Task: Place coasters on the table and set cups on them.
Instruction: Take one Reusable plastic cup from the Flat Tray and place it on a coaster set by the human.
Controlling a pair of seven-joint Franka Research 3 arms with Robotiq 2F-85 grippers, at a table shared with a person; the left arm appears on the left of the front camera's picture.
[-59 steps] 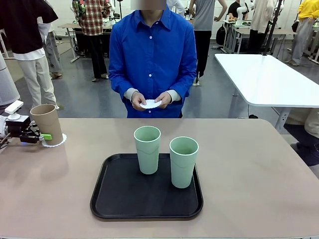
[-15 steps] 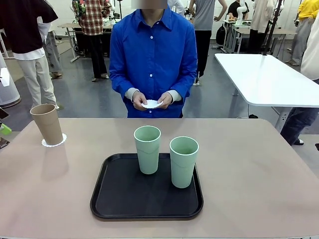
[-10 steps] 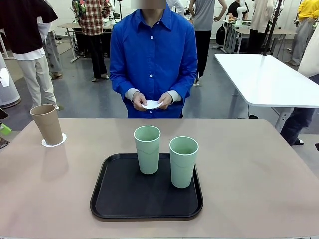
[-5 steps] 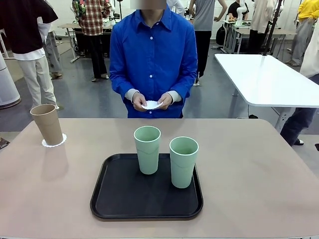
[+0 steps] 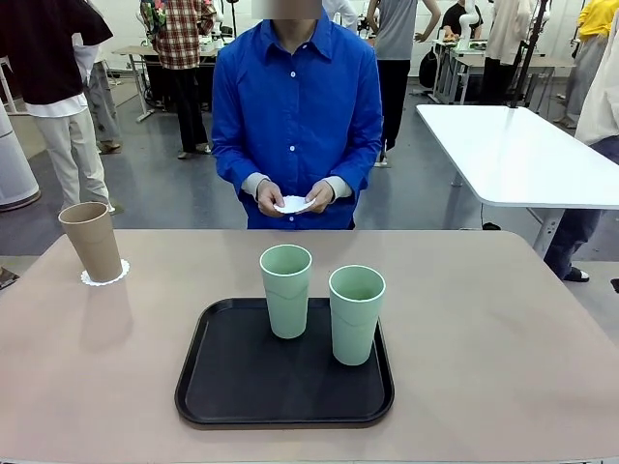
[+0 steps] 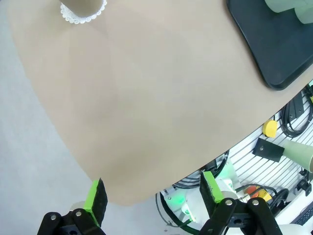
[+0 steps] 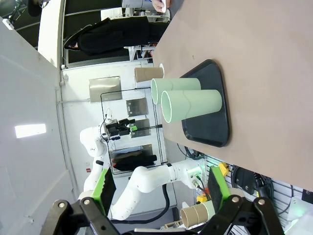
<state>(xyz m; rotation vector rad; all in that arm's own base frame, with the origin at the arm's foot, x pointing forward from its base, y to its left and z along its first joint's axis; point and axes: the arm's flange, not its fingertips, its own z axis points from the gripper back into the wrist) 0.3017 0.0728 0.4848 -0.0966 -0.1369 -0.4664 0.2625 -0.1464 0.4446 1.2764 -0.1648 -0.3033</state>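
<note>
The tan cup (image 5: 90, 240) stands on a coaster (image 5: 104, 277) at the far left of the table (image 5: 503, 329). Two mint cups (image 5: 286, 290) (image 5: 356, 314) stand upright side by side on a black tray (image 5: 242, 387) at the middle. Across the table a person holds another coaster (image 5: 293, 203) in both hands. My left gripper (image 6: 153, 196) is open and holds nothing; it hovers past the table's rounded left corner, far from the coaster (image 6: 83, 11) under the tan cup. My right gripper (image 7: 161, 183) is open too, well off the table's right side, looking at the mint cups (image 7: 190, 103).
A white glossy table (image 5: 522, 155) stands behind at the right. People stand in the room farther back. Bare tabletop lies left and right of the tray (image 6: 274, 49). My left arm (image 7: 117, 128) shows far off beyond the tan cup (image 7: 146, 74).
My left gripper has let go of the tan cup on its coaster and pulled back to the left, out of the front view. The cups and the person's hands have stayed still.
</note>
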